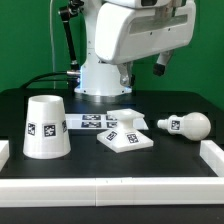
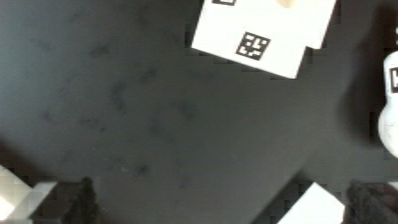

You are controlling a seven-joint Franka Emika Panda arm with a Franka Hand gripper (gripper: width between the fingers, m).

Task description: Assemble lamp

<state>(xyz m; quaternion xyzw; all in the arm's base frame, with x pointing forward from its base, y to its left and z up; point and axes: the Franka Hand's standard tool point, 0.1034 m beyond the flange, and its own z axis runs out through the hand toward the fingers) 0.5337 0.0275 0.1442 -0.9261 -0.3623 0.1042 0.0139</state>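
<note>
Read the exterior view as a clock face with the square white plastic base (image 1: 125,139) at its centre. The base lies on the black table (image 1: 100,162), a little tilted, with black-and-white tags on its sloping sides. The tall tapered white plastic shade (image 1: 47,126) stands at about nine o'clock, well apart from the base, with its narrow end up and a tag facing the camera. The white round-headed bulb (image 1: 188,125) lies on its side between two and three o'clock, near the base but not touching it, its round head toward the exterior view's right. The marker board (image 1: 90,122) lies flat at about eleven o'clock, just beside the base; I cannot tell if they touch. The white robot arm (image 1: 130,40) rises at twelve o'clock. In the wrist view the gripper (image 2: 221,194) hangs over bare table with its two dark fingers (image 2: 64,200) spread wide and nothing between them. The base (image 2: 267,35) and the bulb (image 2: 386,100) are away from the fingers. The white patches beside the fingers are perhaps the white border (image 1: 110,186) of the table.
</note>
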